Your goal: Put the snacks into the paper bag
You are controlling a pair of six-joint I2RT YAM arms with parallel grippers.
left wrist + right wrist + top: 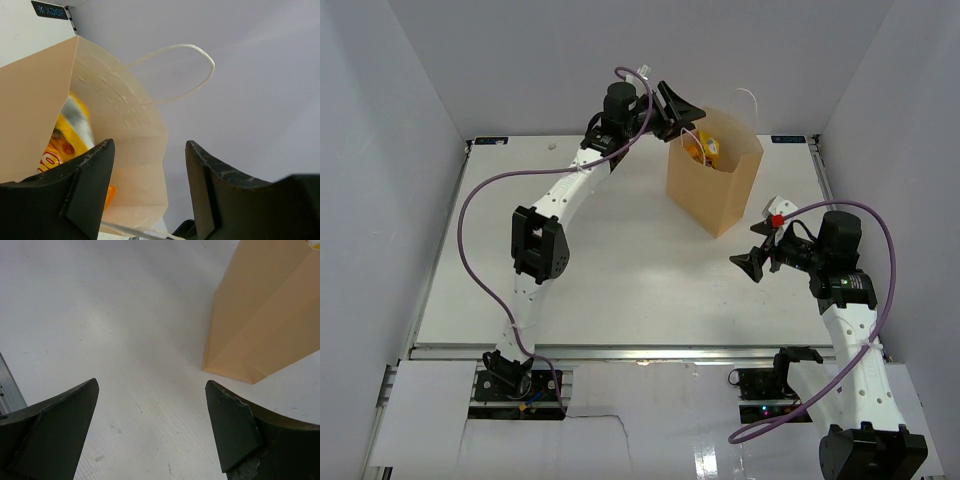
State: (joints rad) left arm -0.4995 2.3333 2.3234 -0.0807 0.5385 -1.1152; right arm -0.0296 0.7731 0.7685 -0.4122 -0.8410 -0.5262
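Left end effector (149, 150) agape, snack (59, 146) print blurred

Left gripper (682, 113) hovers at the paper bag (705, 197) mouth; yellow snacks (702, 150), possibly two, inside

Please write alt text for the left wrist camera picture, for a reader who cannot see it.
The left gripper stands open and empty at the mouth of the tan paper bag. A yellow and orange snack packet lies inside the bag, and its white cord handle arches above against a grey wall.
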